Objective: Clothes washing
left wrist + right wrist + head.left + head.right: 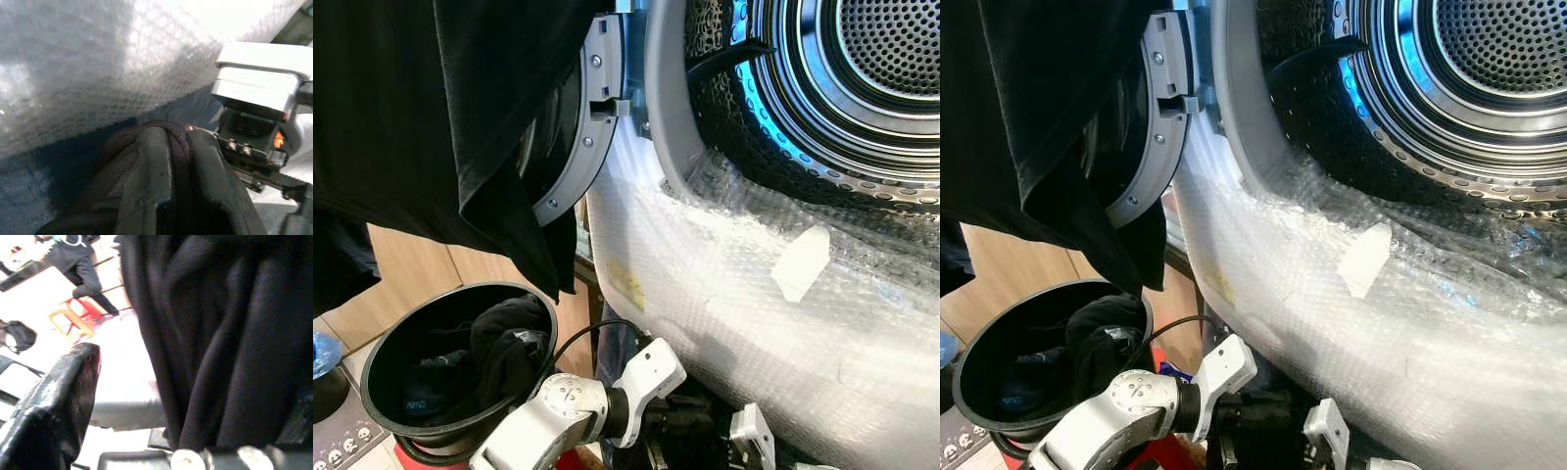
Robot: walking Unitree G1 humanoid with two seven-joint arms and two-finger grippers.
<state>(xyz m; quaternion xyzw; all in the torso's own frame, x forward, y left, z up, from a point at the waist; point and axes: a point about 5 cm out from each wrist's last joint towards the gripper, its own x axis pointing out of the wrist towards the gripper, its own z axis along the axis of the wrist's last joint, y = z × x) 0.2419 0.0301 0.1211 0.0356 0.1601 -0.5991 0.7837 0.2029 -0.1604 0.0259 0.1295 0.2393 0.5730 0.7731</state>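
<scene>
The washing machine's drum [862, 78] stands open, and its front is wrapped in bubble wrap [754, 323]. A large black garment [431, 117] hangs at the upper left over the open door [582, 127]. Below it a black bucket [382, 352] holds dark clothes [504, 343]. My left arm [568, 406] reaches low under the machine's front. My left gripper [171, 134] is shut on a fold of dark cloth [177, 147], close to the right wrist [751, 431]. On my right gripper [186, 382], one finger [68, 391] stands wide apart from black cloth [220, 333] that covers the other side.
A white tape patch [800, 262] sticks to the bubble wrap. A wooden panel [401, 274] is behind the bucket, a red object [411, 458] under it and a blue item [323, 354] at the far left. A seated person [73, 259] and a red stool [78, 316] are further off.
</scene>
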